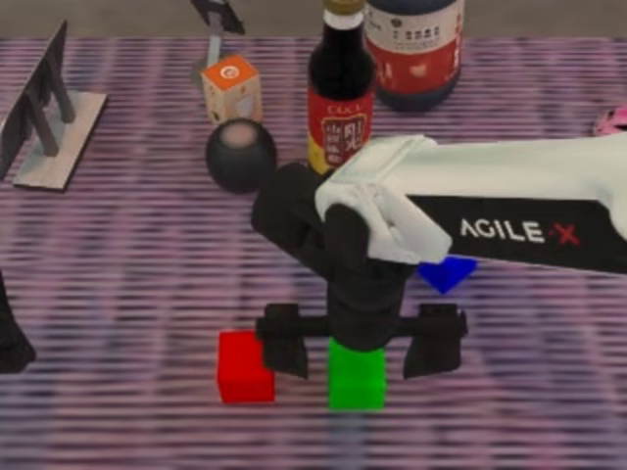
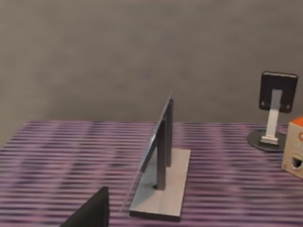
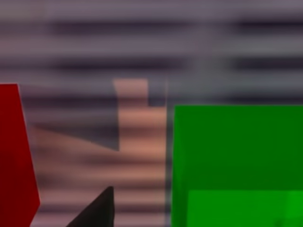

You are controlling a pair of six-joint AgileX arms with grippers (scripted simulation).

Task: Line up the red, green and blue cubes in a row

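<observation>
My right arm reaches in from the top view's right, its end effector (image 1: 355,351) spread wide above the glossy bright green cube (image 1: 357,376), fingers either side and gripping nothing. The glossy bright red cube (image 1: 244,367) sits on the purple-striped counter (image 1: 127,284) just left of the green one, a small gap between them (the right wrist view shows it). The deep blue cube (image 1: 447,272) lies farther back, partly under the arm. My left end effector (image 1: 12,343) is parked at the left edge; I cannot tell its state.
</observation>
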